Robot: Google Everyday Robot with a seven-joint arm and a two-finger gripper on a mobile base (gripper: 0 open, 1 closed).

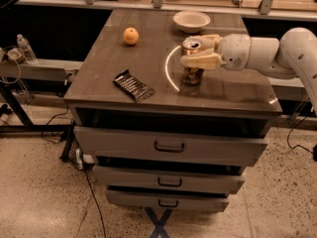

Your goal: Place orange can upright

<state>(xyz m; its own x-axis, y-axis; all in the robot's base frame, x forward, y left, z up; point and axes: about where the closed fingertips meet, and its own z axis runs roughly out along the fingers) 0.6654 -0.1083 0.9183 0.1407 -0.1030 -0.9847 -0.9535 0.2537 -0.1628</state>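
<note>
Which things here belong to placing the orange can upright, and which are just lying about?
Job in hand: gold-orange and brown metal can, standing upright on the grey cabinet top; white gripper, opening around it.

Lying about: small round orange fruit; white round bowl; flat black striped packet; clear plastic bottle, far left off the cabinet.

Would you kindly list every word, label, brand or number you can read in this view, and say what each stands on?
No text here can be read.
orange can, upright on the cabinet top and being released by the gripper: mottled print, too blurred to read.
dark packet: pale marks, not readable.
water bottle at far left: label too small to read.
</note>
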